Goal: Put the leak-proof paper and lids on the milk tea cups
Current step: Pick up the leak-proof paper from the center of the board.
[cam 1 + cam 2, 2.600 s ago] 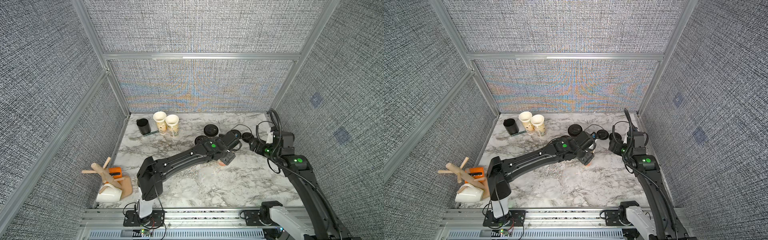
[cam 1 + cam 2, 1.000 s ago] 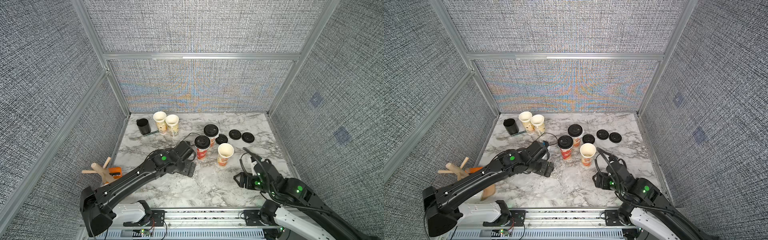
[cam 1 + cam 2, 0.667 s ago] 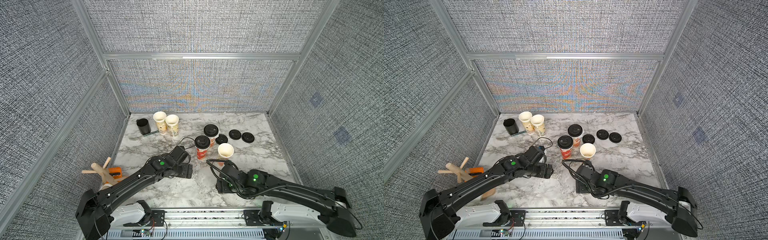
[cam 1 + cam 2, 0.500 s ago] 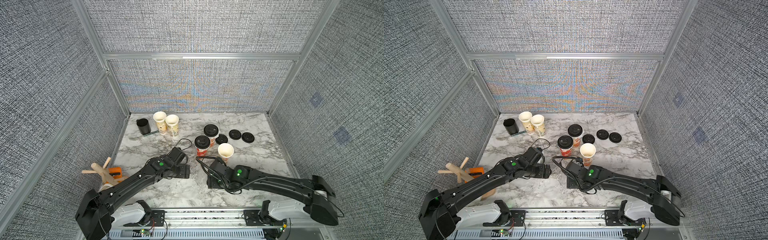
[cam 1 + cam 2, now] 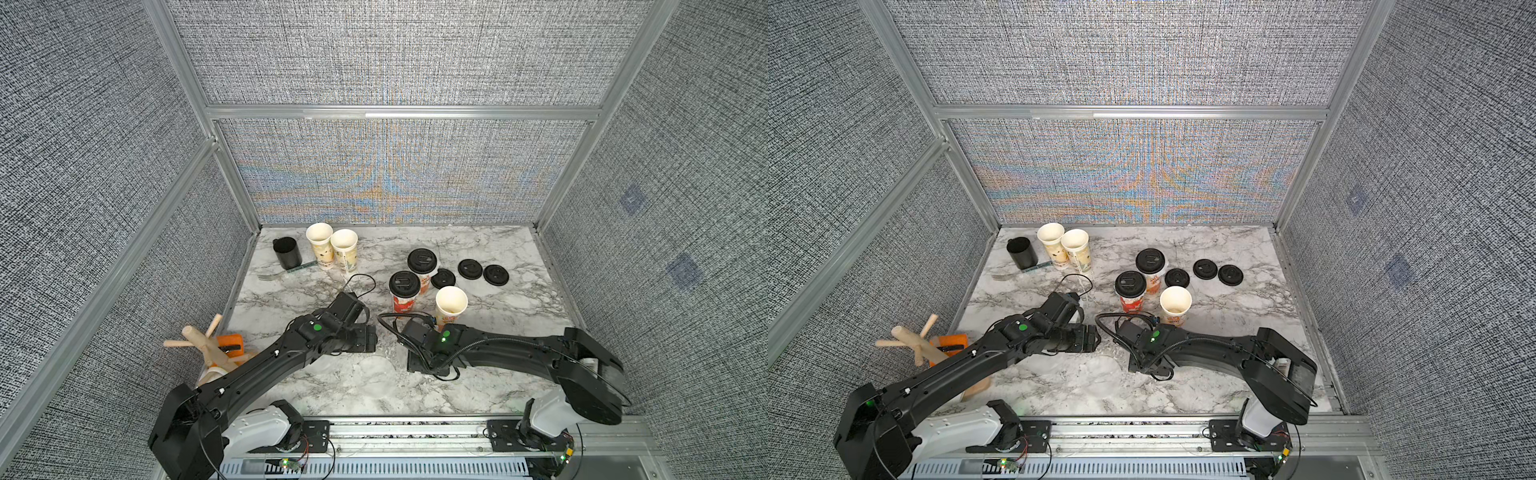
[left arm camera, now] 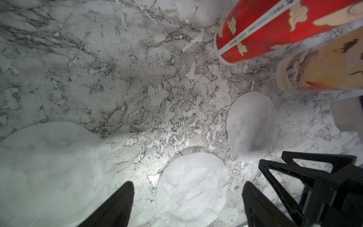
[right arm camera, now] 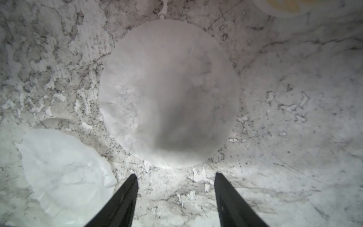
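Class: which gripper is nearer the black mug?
Left. The left gripper is mid-table, nearer the front than the black mug; the right gripper is farther to the right.

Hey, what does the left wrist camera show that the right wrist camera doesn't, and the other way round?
Only the left wrist view: the printed base of the red cup, and three paper sheets at once, including a large sheet off to one side.

Only the right wrist view: a close look at one round sheet lying just ahead of the right gripper.

Both: the marble tabletop with whitish paper lying flat on it, and jaws that are open and empty, the left gripper included.
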### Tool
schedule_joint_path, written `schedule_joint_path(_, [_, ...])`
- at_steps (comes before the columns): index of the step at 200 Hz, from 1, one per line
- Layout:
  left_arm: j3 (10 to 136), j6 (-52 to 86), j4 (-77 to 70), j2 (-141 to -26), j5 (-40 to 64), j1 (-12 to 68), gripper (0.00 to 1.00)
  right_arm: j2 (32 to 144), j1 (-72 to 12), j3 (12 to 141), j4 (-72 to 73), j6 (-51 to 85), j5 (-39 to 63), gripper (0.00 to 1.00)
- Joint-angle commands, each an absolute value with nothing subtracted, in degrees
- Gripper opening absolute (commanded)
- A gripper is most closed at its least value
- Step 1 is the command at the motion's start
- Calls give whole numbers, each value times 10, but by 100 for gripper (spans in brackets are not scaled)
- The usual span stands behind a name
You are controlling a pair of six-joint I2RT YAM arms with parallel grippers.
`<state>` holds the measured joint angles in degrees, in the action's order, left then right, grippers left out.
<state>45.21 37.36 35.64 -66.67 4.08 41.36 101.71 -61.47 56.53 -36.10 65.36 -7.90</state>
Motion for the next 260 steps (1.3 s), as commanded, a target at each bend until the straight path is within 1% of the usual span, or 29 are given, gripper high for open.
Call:
schedule_joint_path(1, [454, 360, 343, -672, 50, 412, 88, 1041, -614, 582, -366, 666, -108, 62])
schedule_joint_path(37, [449, 354, 343, -671, 46, 411, 87, 1081, -614, 620, -380, 657, -134, 58])
schedule_joint_path(70, [441, 358, 347, -659, 43, 410, 86, 1097, -629, 662, -397, 635, -149, 58])
schedule_joint_path(92, [439, 362, 370, -646, 18, 405, 86, 1114, -636, 686, -398, 616, -133, 58])
schedule_joint_path(118, [425, 374, 387, -615, 1, 387, 86, 1141, -636, 710, -394, 603, -118, 62])
schedule_joint_path(161, [403, 379, 388, -574, -3, 358, 86, 1185, -628, 744, -400, 582, -107, 61])
schedule_joint_path(193, [400, 375, 382, -582, 6, 352, 86, 1201, -623, 738, -402, 582, -98, 54])
schedule_joint_path(207, [397, 374, 376, -584, 9, 351, 86, 1203, -621, 729, -400, 583, -95, 48])
schedule_joint_path(240, [392, 372, 378, -580, 7, 348, 86, 1208, -617, 712, -389, 577, -84, 37])
schedule_joint_path(260, [389, 371, 384, -572, 3, 346, 86, 1212, -617, 709, -385, 573, -75, 27])
